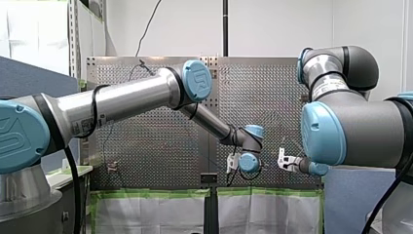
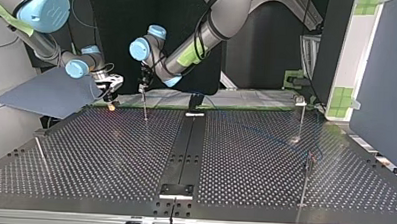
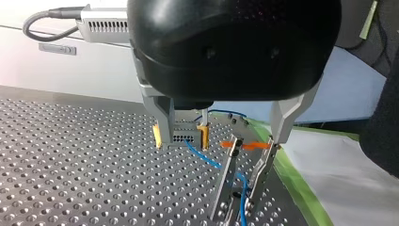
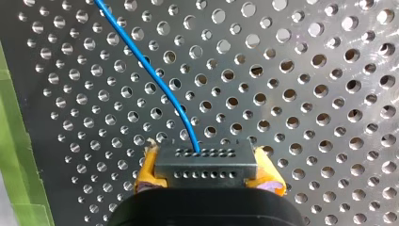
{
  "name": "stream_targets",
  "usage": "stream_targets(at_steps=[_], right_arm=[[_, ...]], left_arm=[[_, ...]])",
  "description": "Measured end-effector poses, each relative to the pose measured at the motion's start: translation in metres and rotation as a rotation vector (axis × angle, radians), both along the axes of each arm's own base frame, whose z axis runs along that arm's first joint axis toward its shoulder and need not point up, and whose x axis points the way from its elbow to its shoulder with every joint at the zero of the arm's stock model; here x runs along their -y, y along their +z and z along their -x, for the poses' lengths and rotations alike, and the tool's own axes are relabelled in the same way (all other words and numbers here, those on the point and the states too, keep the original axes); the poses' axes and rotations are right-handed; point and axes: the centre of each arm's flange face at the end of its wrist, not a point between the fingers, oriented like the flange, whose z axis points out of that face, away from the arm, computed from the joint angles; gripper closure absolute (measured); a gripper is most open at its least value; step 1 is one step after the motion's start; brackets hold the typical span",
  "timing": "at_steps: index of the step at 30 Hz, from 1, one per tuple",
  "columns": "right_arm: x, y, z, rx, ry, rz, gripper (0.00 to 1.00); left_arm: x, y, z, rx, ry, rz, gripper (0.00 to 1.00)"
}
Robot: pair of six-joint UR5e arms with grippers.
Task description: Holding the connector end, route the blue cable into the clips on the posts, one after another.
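Note:
My right gripper [image 4: 204, 172] is shut on the grey connector [image 4: 202, 162], yellow pads on both of its sides. The blue cable [image 4: 155, 75] leaves the connector and runs away over the perforated plate. In the left wrist view my left gripper [image 3: 221, 140] hangs open with its metal fingers wide apart. Ahead of it the right gripper [image 3: 181, 136] holds the connector [image 3: 184, 138] just above the plate. The cable [image 3: 202, 157] runs from there to the foot of a thin metal post [image 3: 228, 183] with an orange clip [image 3: 244, 146], which stands close to one left finger.
In the top view both grippers work at the far edge, the right [image 2: 110, 96] left of the left one [image 2: 143, 87]. More thin posts stand at that view's right [image 2: 301, 120] [image 2: 305, 183] and left [image 2: 40, 154]. Green tape [image 3: 291, 179] lines the plate's edge.

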Motion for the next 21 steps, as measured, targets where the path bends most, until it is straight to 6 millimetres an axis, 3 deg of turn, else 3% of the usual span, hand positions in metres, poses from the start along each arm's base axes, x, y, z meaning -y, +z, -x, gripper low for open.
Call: stream_targets(at_steps=[6,13,21], right_arm=[[0.000,0.000,0.000,0.000,0.000,0.000,1.00],[0.000,0.000,0.000,0.000,0.000,-0.001,1.00],[0.000,0.000,0.000,0.000,0.000,-0.002,1.00]], left_arm=[[-0.001,-0.002,-0.001,-0.015,-0.003,0.019,0.00],[-0.011,-0.023,-0.001,-0.052,0.009,-0.021,0.00],[-0.012,-0.024,-0.003,-0.032,0.011,-0.045,0.00]])
